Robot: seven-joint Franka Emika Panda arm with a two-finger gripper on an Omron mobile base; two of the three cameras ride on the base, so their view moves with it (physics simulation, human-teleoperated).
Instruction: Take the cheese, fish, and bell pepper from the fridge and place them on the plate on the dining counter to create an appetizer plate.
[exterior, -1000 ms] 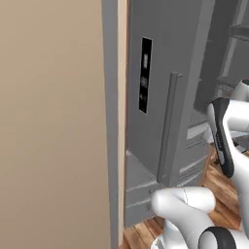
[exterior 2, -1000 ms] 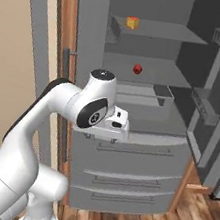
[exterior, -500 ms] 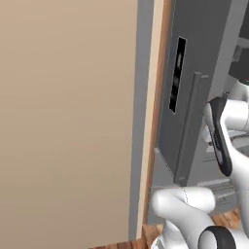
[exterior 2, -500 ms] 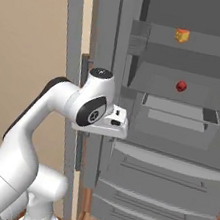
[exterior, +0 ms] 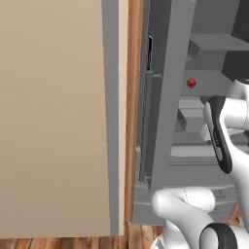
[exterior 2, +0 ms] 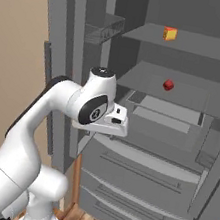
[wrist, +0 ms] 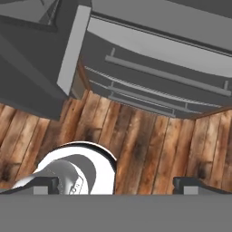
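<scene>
fridge (exterior 2: 140, 152) open for reach | cheese (exterior 2: 169, 34) near upper shelf's front edge | pepper (exterior 2: 168, 85) mid shelf below | end effector (wrist: 116, 183) wide, empty, aimed at floor, not yet reaching

The fridge (exterior 2: 140, 152) stands open, its grey shelves in plain sight. On the upper shelf (exterior 2: 204, 44) sits the cheese (exterior 2: 169, 34), a small yellow-orange wedge near the shelf's left end. One level down, the middle shelf (exterior 2: 186, 89) carries the bell pepper (exterior 2: 168, 84) (a dark-red lumpy ball, also visible from the left base view (exterior: 191, 83)), resting roughly mid-shelf, well apart from the cheese.
</scene>
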